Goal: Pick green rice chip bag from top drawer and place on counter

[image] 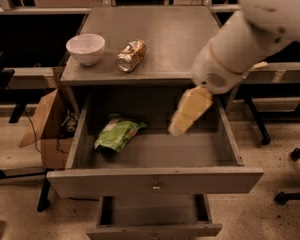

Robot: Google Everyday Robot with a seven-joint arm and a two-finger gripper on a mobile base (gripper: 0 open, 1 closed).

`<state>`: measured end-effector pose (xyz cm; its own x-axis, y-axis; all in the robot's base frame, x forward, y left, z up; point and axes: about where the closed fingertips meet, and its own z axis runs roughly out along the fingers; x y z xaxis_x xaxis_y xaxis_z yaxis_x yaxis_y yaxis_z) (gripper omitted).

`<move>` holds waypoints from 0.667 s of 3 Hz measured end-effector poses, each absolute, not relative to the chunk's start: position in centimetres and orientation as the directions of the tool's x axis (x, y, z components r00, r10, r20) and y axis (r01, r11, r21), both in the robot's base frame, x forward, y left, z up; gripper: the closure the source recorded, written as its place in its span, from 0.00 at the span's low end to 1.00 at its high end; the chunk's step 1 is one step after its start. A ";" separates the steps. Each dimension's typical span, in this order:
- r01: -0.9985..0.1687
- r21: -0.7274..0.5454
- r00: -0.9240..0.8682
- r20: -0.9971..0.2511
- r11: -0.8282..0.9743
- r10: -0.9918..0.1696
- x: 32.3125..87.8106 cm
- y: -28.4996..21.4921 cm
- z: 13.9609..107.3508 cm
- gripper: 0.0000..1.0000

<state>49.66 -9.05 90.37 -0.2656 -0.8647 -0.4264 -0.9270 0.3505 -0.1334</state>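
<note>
Pincer above top drawer | 1 green rice chip bag inside

High front; pincer over top drawer

Speckled pale floor under dim warm light; an open cardboard box stands at the left, black chair legs near right

Light green with white markings on the green rice chip bag, left in the dull grey top drawer. Same flat grey across the table. White for the bowl far left, gold for the dented can beside it. Pale yellow gripper over the drawer's right half, under a white arm. Brown cardboard box at left, speckled beige floor.
</note>
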 end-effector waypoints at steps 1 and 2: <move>-0.930 -0.084 -0.269 -0.509 0.358 -0.818 49.9 -2.9 87.9 0.00; -0.927 -0.047 -0.288 -0.543 0.371 -0.789 50.0 2.8 85.4 0.00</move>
